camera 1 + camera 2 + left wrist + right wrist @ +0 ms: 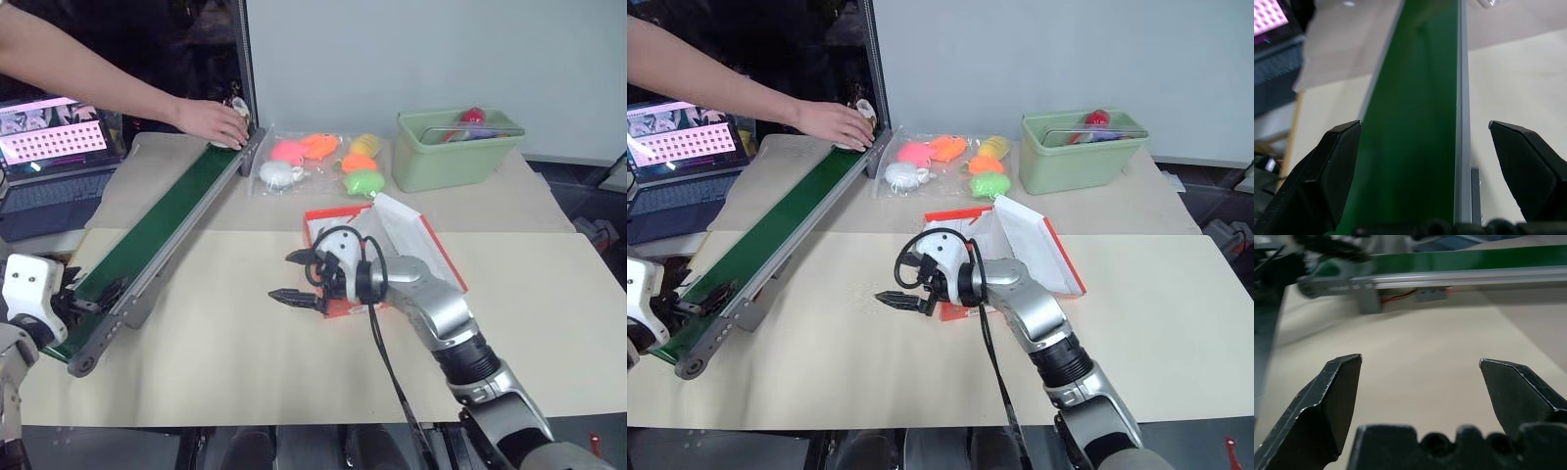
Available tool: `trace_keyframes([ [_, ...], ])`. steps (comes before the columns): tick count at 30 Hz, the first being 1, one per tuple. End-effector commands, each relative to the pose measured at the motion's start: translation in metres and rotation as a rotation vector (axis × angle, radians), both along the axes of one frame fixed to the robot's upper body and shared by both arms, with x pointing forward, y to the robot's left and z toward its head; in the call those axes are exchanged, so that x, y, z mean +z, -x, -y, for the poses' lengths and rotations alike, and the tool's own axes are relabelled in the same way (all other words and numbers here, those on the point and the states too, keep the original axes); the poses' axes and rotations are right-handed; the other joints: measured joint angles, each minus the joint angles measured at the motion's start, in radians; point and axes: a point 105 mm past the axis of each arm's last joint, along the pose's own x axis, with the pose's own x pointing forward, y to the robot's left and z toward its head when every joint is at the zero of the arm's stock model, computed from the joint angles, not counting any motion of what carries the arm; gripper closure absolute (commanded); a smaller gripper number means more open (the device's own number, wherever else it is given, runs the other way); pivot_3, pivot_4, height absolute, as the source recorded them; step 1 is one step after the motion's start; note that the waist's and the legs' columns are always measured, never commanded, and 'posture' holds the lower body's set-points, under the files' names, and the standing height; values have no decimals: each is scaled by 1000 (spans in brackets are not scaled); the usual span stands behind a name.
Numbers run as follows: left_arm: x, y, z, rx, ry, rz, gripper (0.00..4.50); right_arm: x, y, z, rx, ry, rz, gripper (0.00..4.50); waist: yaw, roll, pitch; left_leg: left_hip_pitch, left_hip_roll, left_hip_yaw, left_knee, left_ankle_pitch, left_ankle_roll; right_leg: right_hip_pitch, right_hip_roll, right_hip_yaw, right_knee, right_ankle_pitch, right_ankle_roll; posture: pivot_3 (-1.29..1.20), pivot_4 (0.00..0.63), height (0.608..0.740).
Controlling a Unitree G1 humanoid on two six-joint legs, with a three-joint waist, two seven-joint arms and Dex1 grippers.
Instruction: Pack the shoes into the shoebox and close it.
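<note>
While a person's hand [214, 122] rests on a pale shoe [238, 110] at the far end of the green conveyor belt [157, 235], both arms sit empty, so the pick is not yet started. Left end effector [93, 292]: fingers wide apart, nothing between them, low at the near end of the belt; in the left wrist view the belt runs straight away from between its 2 fingers, so the shoe lies far ahead of it along the belt's long axis. Right end effector [297, 277]: fingers also spread apart, empty, pointing toward the belt, hovering over bare surface [235, 362]. The shoebox [423, 245] is open, lid flap tilted up, and lies just behind the right end effector, on the side away from the belt, with that wrist partly in front of it; whether anything is already inside it I cannot tell.

Key relation: the shoe is at the belt's far end and the left end effector at the near one, aligned with the belt's length. Left is probably the arm to take the shoe if the belt brings it down. The right is much nearer the box and would suit the drop-in and lid closing. A clear bag of plush toys [323, 162] and a green bin [456, 147] sit beyond the box; not task items.
</note>
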Motion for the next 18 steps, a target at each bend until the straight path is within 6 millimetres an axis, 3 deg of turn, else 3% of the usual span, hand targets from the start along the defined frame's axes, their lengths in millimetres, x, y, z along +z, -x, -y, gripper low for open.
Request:
trace_keyframes([
  [1,21,-16,6,-94,8,69,40,26,-22,8,-172,-69,86,0,1,0,0,0,0,0,0,0,0,0,0,0,0,0,0,0,150,729],
  [5,26,-33,2,-131,48,91,40,36,-44,18,-393,-127,127,0,-3,0,0,0,0,0,0,0,0,0,0,0,1,0,-1,0,150,729],
  [8,29,-42,0,-159,56,81,40,34,-47,19,-492,-169,129,0,-8,0,0,0,0,1,0,0,0,-1,0,0,1,0,0,0,150,729],
  [14,21,-43,-5,-153,48,57,40,22,-35,12,-455,-155,109,0,-18,-1,0,-1,1,2,-1,0,0,-3,0,0,1,0,-1,0,150,729],
  [18,16,-40,-9,-117,46,67,40,11,-21,23,-405,-148,78,0,-16,-1,0,-1,1,1,-1,0,0,-3,0,0,2,0,-1,0,150,729],
])
